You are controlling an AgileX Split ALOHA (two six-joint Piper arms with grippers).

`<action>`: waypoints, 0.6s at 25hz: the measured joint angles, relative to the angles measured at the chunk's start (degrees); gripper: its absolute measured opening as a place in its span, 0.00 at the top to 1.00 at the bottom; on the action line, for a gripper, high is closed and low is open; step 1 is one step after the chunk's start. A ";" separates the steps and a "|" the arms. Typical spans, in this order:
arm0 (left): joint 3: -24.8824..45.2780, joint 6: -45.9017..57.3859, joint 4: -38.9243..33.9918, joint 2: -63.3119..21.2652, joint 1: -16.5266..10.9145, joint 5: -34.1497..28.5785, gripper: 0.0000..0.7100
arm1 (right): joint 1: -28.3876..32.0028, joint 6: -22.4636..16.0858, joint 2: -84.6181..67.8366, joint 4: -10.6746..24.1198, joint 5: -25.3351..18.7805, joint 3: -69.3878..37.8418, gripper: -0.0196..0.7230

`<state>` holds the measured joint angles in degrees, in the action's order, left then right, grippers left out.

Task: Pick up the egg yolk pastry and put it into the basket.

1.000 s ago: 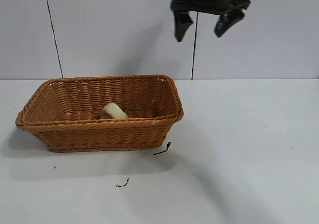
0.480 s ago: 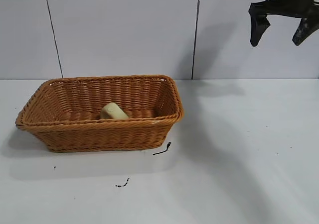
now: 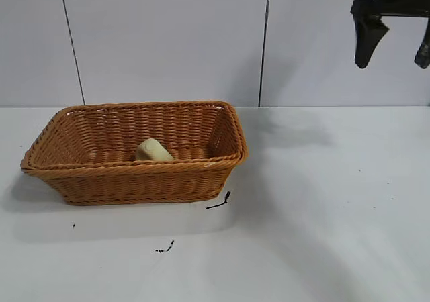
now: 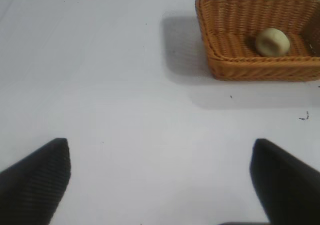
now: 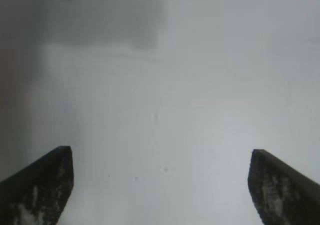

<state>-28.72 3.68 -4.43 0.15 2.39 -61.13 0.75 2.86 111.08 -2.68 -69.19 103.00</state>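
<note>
exterior view: the egg yolk pastry (image 3: 154, 149) lies inside the basket (image 3: 101, 171) on the table (image 3: 322, 201); the right gripper (image 3: 396, 43) hangs high at the right, fingers spread, holding nothing; no writing is readable.
left wrist view: the left gripper (image 4: 160, 177) is spread wide and empty over bare table, well apart from the basket.
right wrist view: fingers (image 5: 37, 187) apart, only table below.

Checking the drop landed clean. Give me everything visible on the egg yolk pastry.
The egg yolk pastry is a small pale yellow-green round puck, smooth and matte, with a shallow dimple on its face in the left wrist view. It lies tilted on the woven floor of the orange-brown wicker basket, roughly mid-basket, partly hidden behind the near rim in the exterior view. No hand touches it; it looks intact.
</note>
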 joint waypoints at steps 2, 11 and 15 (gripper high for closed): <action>0.00 0.00 0.00 0.00 0.00 0.00 0.02 | 0.00 0.00 -6.04 0.40 0.05 -6.18 0.10; 0.00 0.00 0.00 0.00 0.00 0.00 0.02 | 0.00 0.00 -37.96 3.02 -0.15 -35.69 0.10; 0.00 0.00 0.00 0.00 0.00 0.00 0.02 | 0.00 0.00 -52.08 3.02 1.30 -47.57 0.10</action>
<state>-28.72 3.68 -4.43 0.15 2.39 -61.13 0.75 2.86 59.00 0.33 -67.88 55.42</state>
